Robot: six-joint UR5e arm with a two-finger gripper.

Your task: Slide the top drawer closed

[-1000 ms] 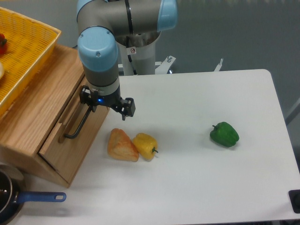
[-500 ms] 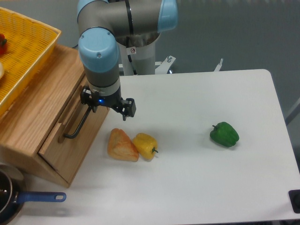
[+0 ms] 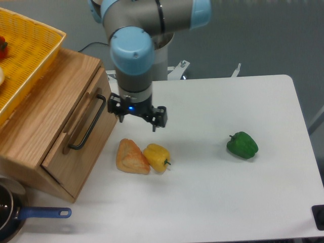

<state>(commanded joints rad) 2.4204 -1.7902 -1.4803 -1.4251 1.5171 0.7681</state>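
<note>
Grey arm (image 3: 136, 20) with light-blue joint caps, black gripper (image 3: 136, 112) with small blue light

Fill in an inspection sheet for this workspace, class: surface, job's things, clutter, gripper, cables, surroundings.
Surface: white table.
Job's things: top drawer of the oak cabinet, front tilted, black handle free.
Clutter: bread piece touching yellow pepper; green pepper apart; yellow basket on the cabinet; blue-handled pan at the corner.
Gripper: gripper right of the handle, holding nothing; opening unclear.
Cables: black cable behind the cabinet.
Surroundings: grey floor.
</note>
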